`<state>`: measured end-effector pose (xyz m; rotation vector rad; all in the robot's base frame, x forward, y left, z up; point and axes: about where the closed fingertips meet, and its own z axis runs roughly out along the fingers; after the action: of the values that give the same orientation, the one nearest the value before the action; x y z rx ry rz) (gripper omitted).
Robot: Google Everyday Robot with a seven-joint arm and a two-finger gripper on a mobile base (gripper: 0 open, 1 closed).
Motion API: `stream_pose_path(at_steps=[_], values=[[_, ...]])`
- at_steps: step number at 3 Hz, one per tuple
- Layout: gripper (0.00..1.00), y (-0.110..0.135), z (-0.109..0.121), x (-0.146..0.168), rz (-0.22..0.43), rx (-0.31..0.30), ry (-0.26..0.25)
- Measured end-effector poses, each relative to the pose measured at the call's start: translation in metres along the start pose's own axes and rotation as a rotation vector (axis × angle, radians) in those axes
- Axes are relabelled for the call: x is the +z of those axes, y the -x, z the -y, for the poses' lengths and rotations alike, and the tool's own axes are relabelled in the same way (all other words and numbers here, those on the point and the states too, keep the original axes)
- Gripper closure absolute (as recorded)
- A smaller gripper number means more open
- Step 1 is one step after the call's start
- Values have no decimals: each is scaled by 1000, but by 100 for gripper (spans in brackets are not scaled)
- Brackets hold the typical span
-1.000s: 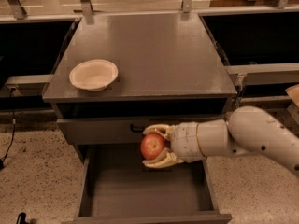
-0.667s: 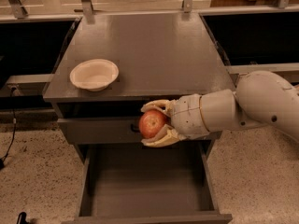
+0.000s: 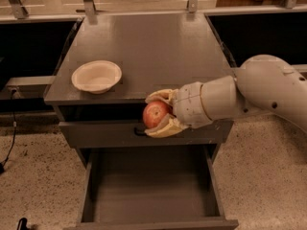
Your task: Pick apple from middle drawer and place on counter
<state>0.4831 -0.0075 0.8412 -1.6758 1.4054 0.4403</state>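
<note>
My gripper [image 3: 154, 115] is shut on the apple [image 3: 154, 115], a small red apple with a yellowish blush. It holds the apple in the air in front of the counter's front edge, about level with the counter [image 3: 153, 51]. The middle drawer [image 3: 148, 190] stands pulled out below, its flat grey floor bare. My white arm reaches in from the right.
A cream bowl [image 3: 96, 76] sits on the counter's front left part. A closed grey drawer front with a black handle [image 3: 139, 132] lies just behind the apple. Black compartments flank the cabinet on both sides. Speckled floor lies around it.
My gripper has lifted the apple up out of the open drawer to about the height of the counter's front edge. The bowl and drawer have not moved.
</note>
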Motion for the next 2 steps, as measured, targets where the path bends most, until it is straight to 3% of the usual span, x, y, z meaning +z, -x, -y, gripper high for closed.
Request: stream_pose_path(at_steps=[2], values=[[100, -3, 67, -11, -50, 79, -62]])
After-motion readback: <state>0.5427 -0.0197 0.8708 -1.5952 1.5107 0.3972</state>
